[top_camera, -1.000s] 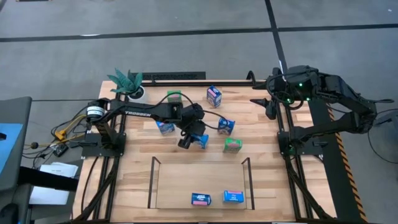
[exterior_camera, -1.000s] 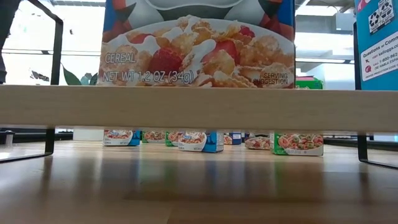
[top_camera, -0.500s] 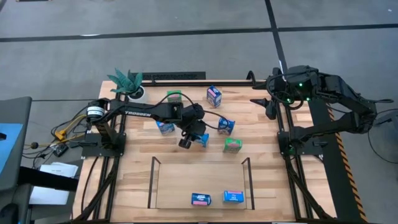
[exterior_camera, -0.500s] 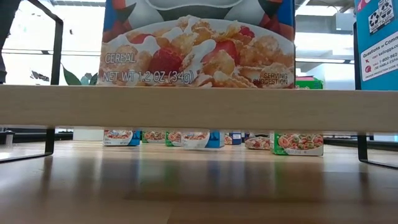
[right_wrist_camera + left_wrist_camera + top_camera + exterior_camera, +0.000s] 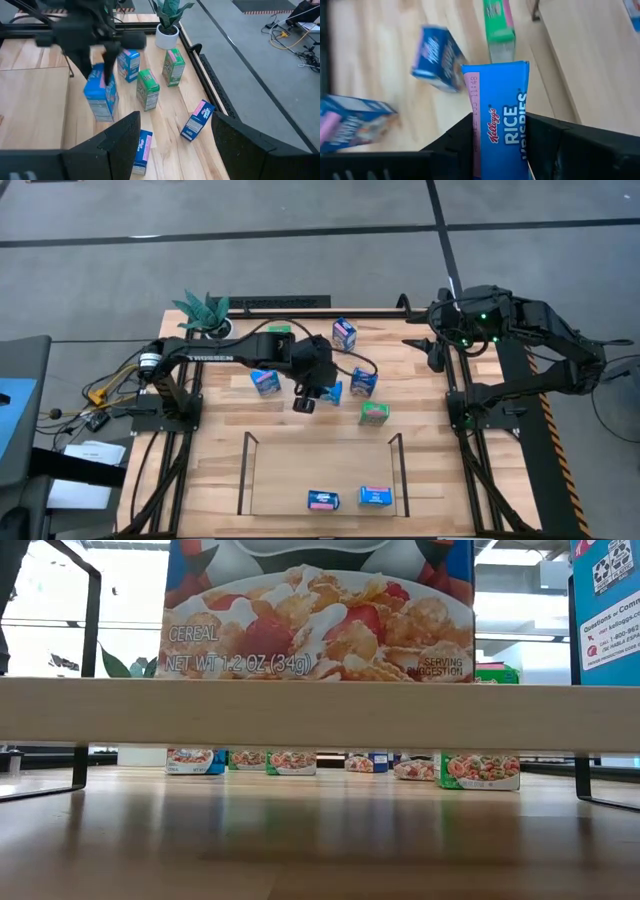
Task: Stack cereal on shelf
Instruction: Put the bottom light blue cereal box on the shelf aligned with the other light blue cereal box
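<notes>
My left gripper (image 5: 318,392) is shut on a blue cereal box (image 5: 500,115) above the table's middle; the right wrist view also shows that box (image 5: 101,97). Loose on the table lie three blue boxes (image 5: 265,381) (image 5: 364,383) (image 5: 344,333) and three green ones (image 5: 374,413) (image 5: 280,333). The shelf (image 5: 320,470), with dark side rails and a wood base, stands at the near edge with two blue boxes (image 5: 323,501) (image 5: 375,496) on it. My right gripper (image 5: 175,150) is open and empty at the table's far right. My left gripper pinches the blue box by its upper end (image 5: 496,142) between its two fingers (image 5: 455,145), one on each opposite side. The fingers come from above, pointing down. The box hangs upright below them, clear of the table.
A potted teal-leaved plant (image 5: 205,310) stands at the far left corner. The black table frame rails (image 5: 465,440) run along both sides. In the low view a large cereal box (image 5: 320,610) stands on the shelf's wood base (image 5: 320,715) close to the camera.
My left gripper has gone up and a little toward the far edge with the blue box. The box stood on the table a second ago and is now lifted clear, gone from the row of boxes in the low view.
</notes>
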